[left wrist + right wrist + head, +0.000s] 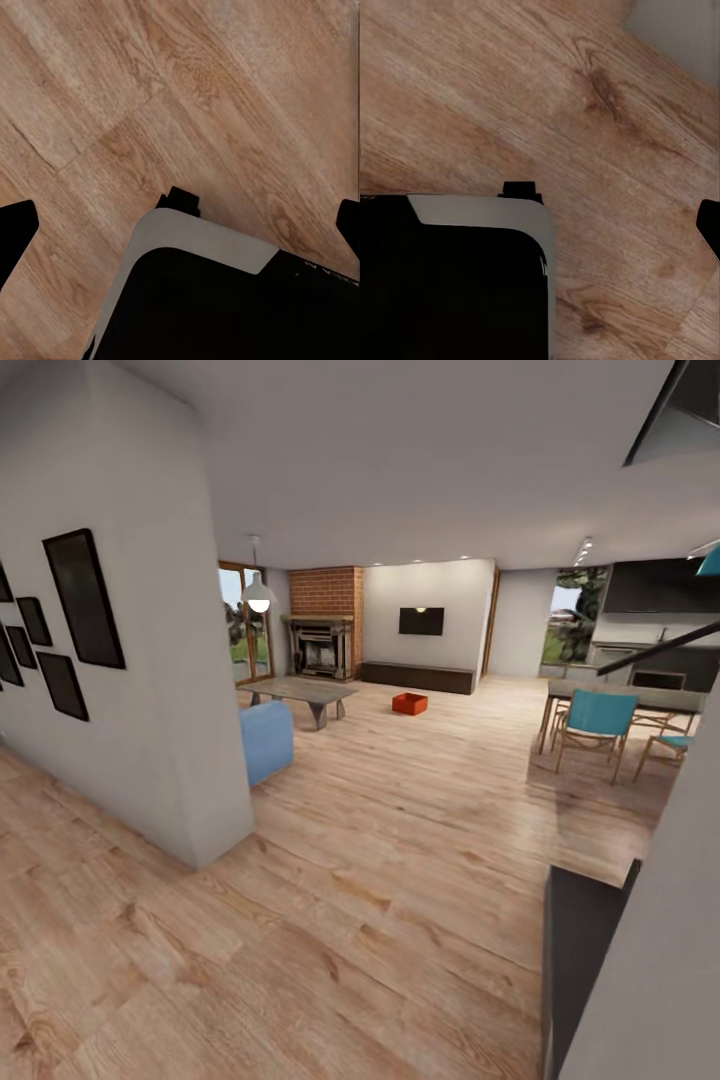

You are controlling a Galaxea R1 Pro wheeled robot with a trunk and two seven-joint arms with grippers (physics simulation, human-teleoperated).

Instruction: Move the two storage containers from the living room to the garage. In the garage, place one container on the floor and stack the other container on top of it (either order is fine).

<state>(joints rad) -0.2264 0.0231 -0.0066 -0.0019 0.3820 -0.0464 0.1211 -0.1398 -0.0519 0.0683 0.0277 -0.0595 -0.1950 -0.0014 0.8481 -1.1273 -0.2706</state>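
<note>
One orange-red storage container (409, 703) sits on the pale wood-plank floor of the living room (420, 660), far ahead, in front of the long low dark cabinet (417, 676) under the black TV (421, 621). In the left wrist view my left gripper (180, 229) hangs open over the planks above my dark base, black fingertips (16, 232) far apart. My right gripper (540, 232) looks equally open, one fingertip (709, 229) showing at the frame's edge, nothing held. The garage is out of view.
A white wall corner (175, 690) with black picture frames juts in at left. Beyond it are a blue armchair (266, 740), a coffee table (298, 691) and a brick fireplace (322, 622). A dining table with turquoise chairs (598, 722) stands right; dark stairs are near right.
</note>
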